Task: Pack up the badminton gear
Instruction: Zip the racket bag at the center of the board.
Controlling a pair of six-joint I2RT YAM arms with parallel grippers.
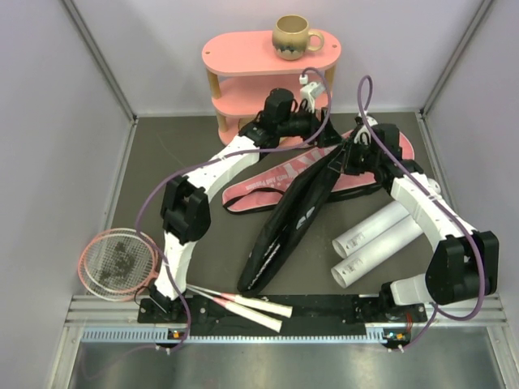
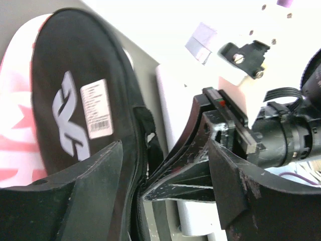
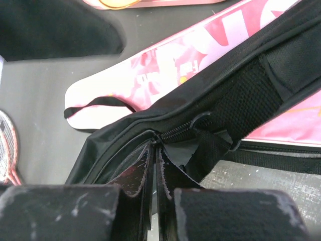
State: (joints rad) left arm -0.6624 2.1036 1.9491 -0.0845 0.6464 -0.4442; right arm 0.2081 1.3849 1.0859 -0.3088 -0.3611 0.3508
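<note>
The black CROSSWAY bag lies diagonally over the pink racket bag. My right gripper is at the black bag's upper end, shut on the zipper pull right at the slider. My left gripper stands open beside it, its fingers straddling the right gripper's tips along the zipper edge and holding nothing. The bag's logo and barcode label show in the left wrist view. Rackets lie at the near left, white handles along the front rail. Two white tubes lie at the right.
A pink three-tier shelf stands at the back with a beige mug on top, just behind both wrists. Grey walls close in left, right and back. The metal base rail runs along the near edge.
</note>
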